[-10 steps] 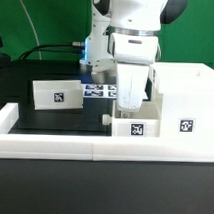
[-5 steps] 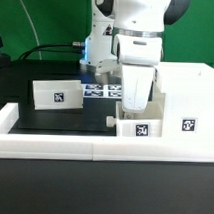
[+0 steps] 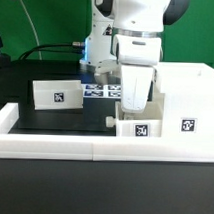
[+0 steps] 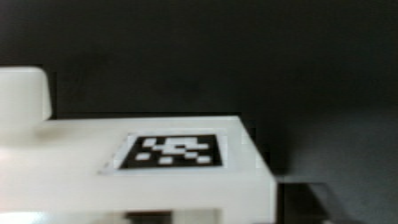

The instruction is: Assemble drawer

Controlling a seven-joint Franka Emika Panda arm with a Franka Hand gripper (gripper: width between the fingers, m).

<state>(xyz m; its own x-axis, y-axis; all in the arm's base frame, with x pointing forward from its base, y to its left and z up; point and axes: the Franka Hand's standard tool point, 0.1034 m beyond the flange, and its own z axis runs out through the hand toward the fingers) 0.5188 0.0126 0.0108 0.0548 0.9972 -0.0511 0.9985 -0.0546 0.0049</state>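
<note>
Hanging low with the hand (image 3: 135, 108) right over the small tray (image 3: 137, 129), just beside the big box (image 3: 185, 98); cannot tell how far open.

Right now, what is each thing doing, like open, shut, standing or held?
Housing: standing, neither tray fully inside it.
Near tray: upright, right beside the housing.
Other tray: upright, alone, at the exterior view's left.
Gripper: low over the near tray, open or shut unclear.

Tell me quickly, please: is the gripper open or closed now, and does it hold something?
Gripper: cannot be told; it is low over the small tray, and neither view shows its fingertips clearly.
</note>
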